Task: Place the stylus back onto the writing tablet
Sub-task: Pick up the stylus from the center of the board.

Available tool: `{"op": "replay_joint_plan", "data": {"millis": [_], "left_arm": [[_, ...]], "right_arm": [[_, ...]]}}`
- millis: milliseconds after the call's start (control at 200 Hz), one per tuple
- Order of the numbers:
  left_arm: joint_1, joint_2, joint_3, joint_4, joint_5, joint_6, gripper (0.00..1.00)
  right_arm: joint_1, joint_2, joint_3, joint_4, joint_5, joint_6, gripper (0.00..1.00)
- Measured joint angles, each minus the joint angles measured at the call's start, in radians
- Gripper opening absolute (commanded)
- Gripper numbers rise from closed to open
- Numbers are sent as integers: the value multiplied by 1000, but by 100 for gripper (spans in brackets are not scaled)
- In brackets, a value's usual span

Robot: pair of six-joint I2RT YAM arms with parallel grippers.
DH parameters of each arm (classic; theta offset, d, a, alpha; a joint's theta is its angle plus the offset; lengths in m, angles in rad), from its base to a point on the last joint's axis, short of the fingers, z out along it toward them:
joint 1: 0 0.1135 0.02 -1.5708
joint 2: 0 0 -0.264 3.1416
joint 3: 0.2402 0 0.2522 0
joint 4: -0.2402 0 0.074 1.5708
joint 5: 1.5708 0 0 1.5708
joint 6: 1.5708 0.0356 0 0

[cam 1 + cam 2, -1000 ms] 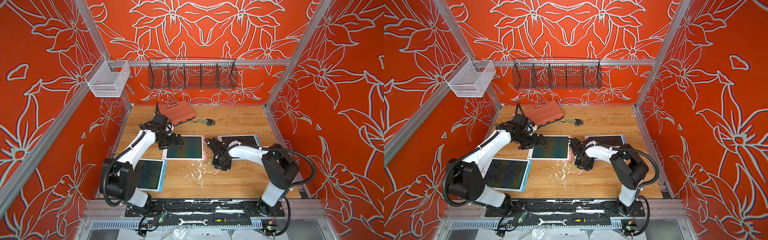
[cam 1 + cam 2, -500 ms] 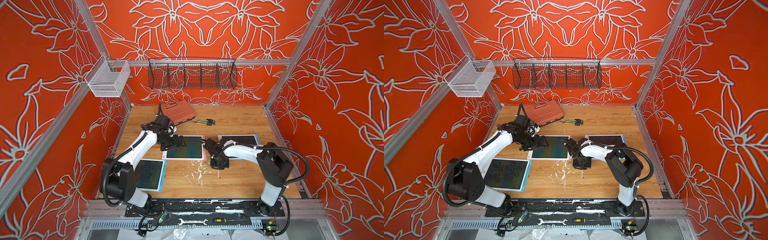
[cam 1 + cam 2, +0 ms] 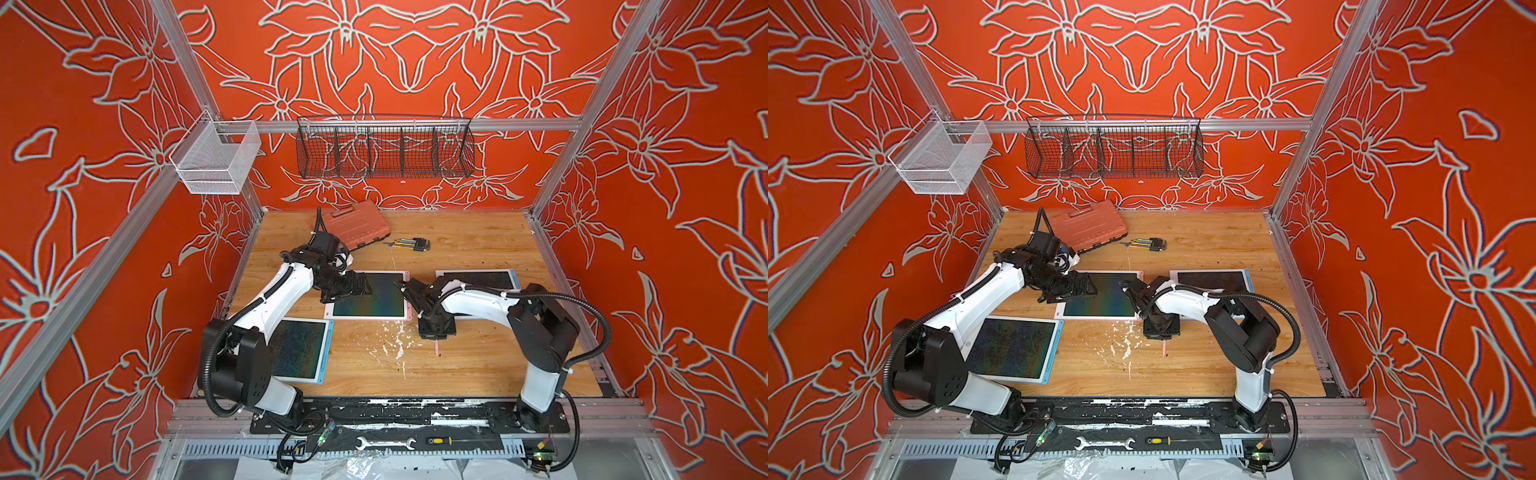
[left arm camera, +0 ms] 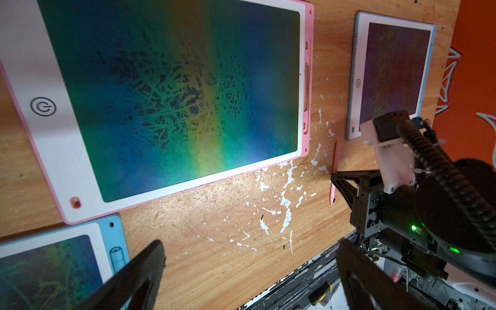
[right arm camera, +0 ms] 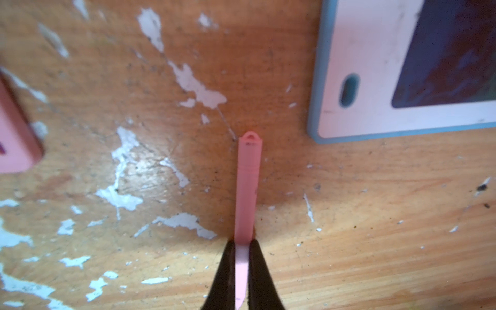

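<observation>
Both top views are bright, evenly lit from above and sharp, with wide-angle stretch toward the edges. In the left wrist view a rainbow sheen crosses the pink tablet (image 4: pixel 171 102), and the near left tool (image 4: pixel 251 243) is blurred. The right wrist view is soft, with a dim shadow on the surface (image 5: pixel 349 214) around the stylus (image 5: pixel 248 188).

The wooden table (image 3: pixel 478 365), flecked white, carries a pink-framed tablet (image 3: pixel 384 299) at its centre, a blue-framed tablet (image 3: pixel 297 349) at eight o'clock, a second blue-framed tablet (image 3: pixel 478 279) at three, a red case (image 3: pixel 357 222) and hex keys (image 3: pixel 409 244) toward twelve, and a pink stylus (image 3: pixel 436 347) near five.
</observation>
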Motion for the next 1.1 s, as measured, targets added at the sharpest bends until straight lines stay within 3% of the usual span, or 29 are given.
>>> {"op": "replay_joint_plan", "data": {"millis": [110, 355, 1096], "left_arm": [[0, -7, -14, 8, 5, 0, 97], [0, -42, -64, 43, 39, 0, 97], [-1, -56, -97, 89, 80, 0, 97]], "right_arm": [[0, 0, 0, 2, 0, -5, 18], [0, 0, 2, -6, 5, -21, 22], [1, 0, 1, 11, -14, -19, 12]]}}
